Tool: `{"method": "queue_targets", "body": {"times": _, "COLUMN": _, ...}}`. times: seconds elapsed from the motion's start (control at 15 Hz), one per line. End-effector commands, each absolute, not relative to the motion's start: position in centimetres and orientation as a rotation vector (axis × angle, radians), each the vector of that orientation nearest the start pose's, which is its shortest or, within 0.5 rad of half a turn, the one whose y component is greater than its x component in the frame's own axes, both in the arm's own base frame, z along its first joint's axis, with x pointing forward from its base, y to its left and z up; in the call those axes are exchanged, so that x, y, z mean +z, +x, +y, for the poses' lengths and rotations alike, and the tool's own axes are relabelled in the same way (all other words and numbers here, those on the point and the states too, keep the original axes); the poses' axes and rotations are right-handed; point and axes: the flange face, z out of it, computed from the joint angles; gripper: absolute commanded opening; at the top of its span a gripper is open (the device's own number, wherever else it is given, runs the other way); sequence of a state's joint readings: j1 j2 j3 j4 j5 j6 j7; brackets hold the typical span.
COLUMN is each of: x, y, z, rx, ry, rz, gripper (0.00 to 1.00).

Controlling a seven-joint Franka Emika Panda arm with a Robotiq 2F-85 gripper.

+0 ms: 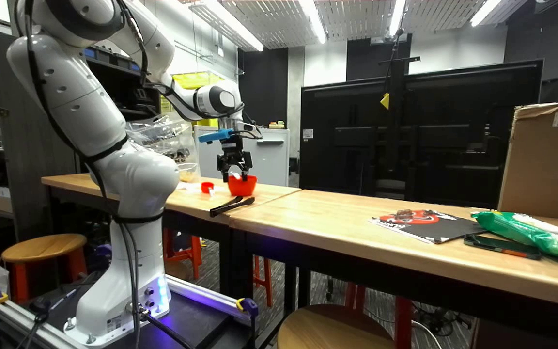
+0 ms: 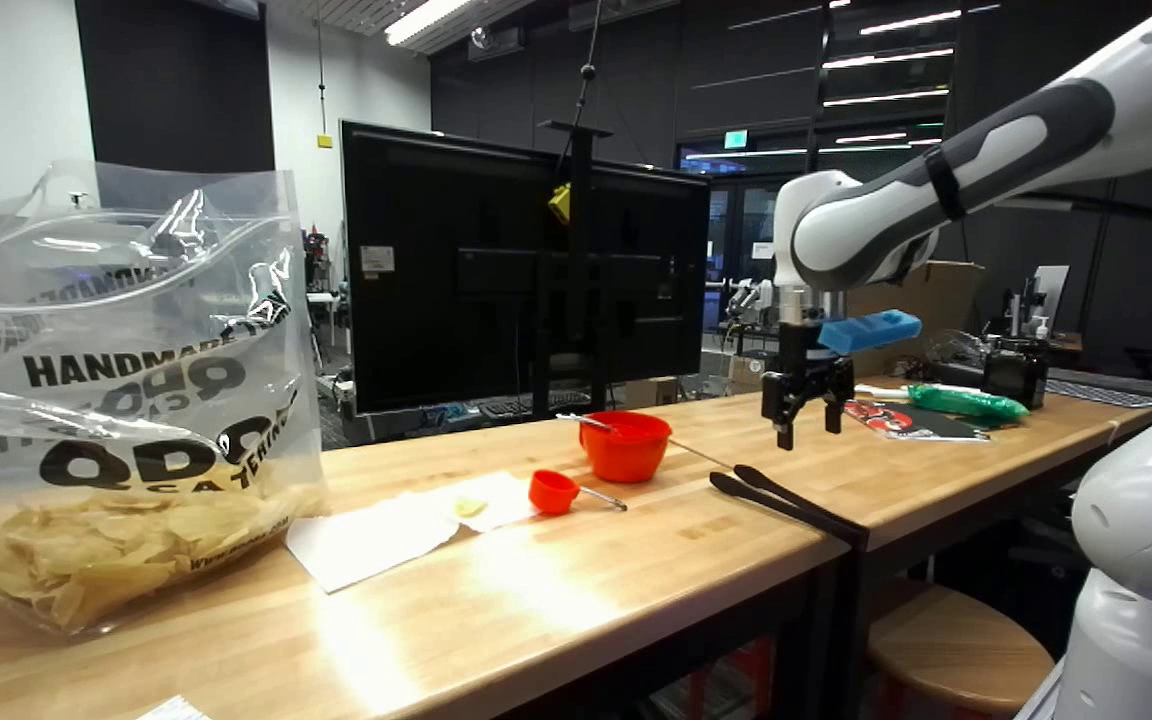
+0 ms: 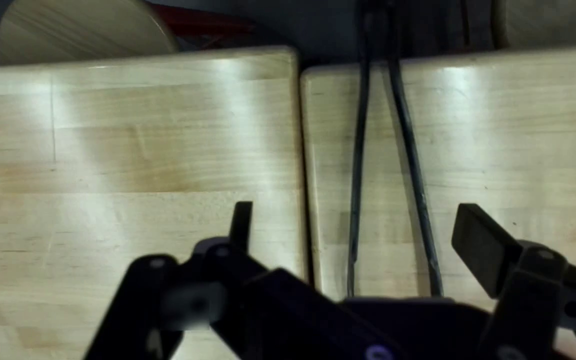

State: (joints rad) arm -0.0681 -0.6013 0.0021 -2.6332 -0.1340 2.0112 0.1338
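My gripper (image 3: 363,235) hangs above the wooden table, its jaws spread wide with nothing between them. Below it lies a pair of black tongs (image 3: 413,162), seen between the fingers in the wrist view; their lower ends are hidden behind the gripper body. In an exterior view the gripper (image 2: 809,430) is well above the tongs (image 2: 841,528), which point inward from the table's front edge beside the seam. A large red bowl stands nearby, and a small red cup (image 2: 553,495) sits farther along. In an exterior view the gripper (image 1: 235,177) overlaps the large bowl (image 1: 247,188).
A clear bag of chips (image 2: 136,540) stands beside white paper (image 2: 366,550) holding a yellowish piece (image 2: 468,507). Across the seam lie a dark printed sheet (image 1: 453,228), a black phone-like object (image 1: 502,246) and a green packet (image 1: 516,228). A cardboard box (image 1: 545,165) stands behind.
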Motion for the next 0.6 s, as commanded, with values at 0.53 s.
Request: {"method": "queue_targets", "body": {"times": 0.53, "x": 41.0, "y": 34.6, "z": -4.9, "rx": 0.011, "ry": -3.298, "rz": -0.02, "gripper": 1.0}}
